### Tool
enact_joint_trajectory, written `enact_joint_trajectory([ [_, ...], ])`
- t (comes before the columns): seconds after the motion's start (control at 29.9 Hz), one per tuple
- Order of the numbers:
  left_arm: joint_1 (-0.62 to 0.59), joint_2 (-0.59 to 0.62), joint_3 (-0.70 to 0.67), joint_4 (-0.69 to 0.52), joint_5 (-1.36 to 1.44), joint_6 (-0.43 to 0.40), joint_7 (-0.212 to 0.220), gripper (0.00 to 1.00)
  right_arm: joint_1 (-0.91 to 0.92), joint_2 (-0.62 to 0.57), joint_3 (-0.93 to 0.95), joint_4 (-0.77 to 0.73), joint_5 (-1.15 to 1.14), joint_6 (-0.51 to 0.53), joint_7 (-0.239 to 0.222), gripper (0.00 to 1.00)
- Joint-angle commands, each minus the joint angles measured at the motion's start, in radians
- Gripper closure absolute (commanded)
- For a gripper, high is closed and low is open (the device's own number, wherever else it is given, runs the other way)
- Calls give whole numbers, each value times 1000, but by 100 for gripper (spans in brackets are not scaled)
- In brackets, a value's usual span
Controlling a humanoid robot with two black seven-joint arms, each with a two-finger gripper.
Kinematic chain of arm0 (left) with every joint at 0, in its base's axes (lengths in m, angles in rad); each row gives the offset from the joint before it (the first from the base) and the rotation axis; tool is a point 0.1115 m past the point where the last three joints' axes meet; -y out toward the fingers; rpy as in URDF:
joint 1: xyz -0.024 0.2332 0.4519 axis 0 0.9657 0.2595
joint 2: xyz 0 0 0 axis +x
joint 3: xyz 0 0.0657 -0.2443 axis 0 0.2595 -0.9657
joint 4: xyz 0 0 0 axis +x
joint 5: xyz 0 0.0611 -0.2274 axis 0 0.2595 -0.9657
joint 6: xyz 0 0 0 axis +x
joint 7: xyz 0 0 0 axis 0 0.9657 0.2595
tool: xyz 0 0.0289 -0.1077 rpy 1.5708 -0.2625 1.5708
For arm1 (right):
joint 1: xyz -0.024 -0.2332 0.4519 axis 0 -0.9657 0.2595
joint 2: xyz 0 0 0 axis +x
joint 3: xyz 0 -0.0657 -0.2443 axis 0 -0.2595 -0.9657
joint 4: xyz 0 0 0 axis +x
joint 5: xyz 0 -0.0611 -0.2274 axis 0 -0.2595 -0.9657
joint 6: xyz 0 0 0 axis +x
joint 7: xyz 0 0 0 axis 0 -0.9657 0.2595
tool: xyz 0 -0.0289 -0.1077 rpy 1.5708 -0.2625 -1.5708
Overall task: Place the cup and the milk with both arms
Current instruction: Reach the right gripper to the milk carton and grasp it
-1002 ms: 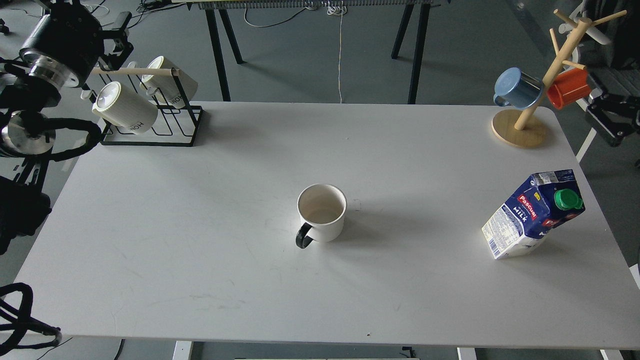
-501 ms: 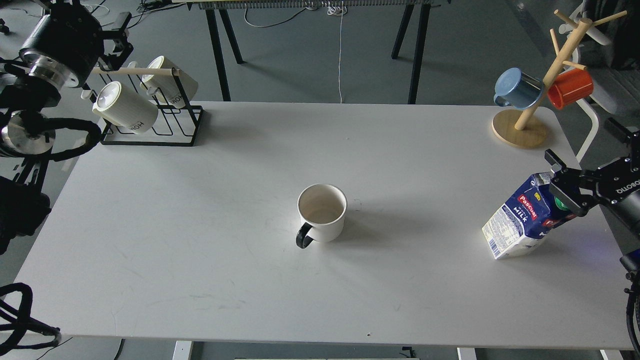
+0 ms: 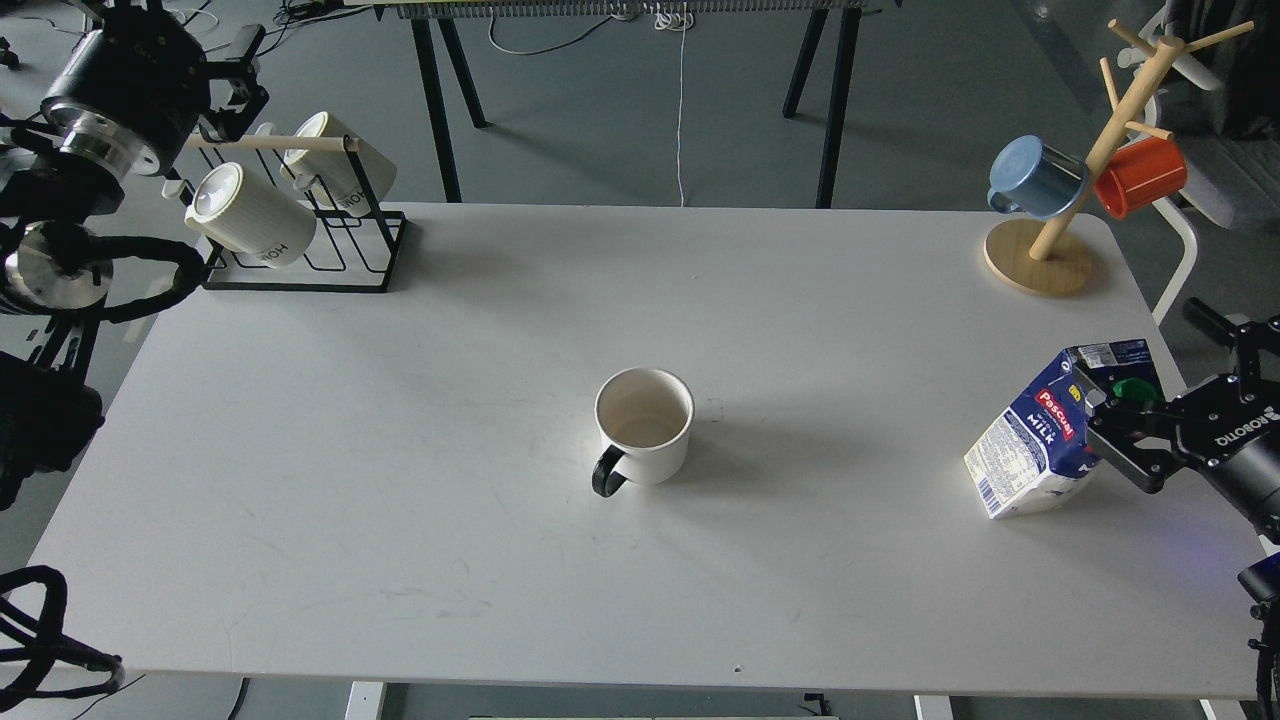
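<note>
The cup (image 3: 643,425), a smooth white mug with a black handle pointing toward me, stands upright at the table's middle. The milk (image 3: 1035,440), a blue and white Pascual carton, stands near the table's right edge, and its green cap (image 3: 1133,388) is partly hidden. My right gripper (image 3: 1160,385) is open right beside the carton's top. Its near finger (image 3: 1125,445) reaches over the carton's top, and its other finger sits apart at the far right. My left gripper (image 3: 235,75) is high at the far left, behind the mug rack. It is dark, and its fingers cannot be told apart.
A black wire rack (image 3: 300,265) with two ribbed white mugs (image 3: 250,215) stands at the table's back left. A wooden mug tree (image 3: 1040,260) with a blue mug (image 3: 1035,178) and an orange mug (image 3: 1140,175) stands at the back right. The white table (image 3: 400,450) ends just right of the carton.
My right arm has come in from the right and its gripper has dropped lower beside the carton's cap. The carton, the cup and my left arm have not moved.
</note>
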Motion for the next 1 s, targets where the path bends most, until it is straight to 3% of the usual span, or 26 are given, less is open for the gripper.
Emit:
enact_joint_trajectory([
  [0.0,0,-1,1,0,0,0,0,1,-7,1,-3,0,-17,0,0,1],
  [0.8,0,-3,1,0,0,0,0,1,-43,38,-16,0,-62,0,2,1],
  [0.97,0,-4,1,0,0,0,2,1,-70,52,-17,0,-63,0,51,1],
])
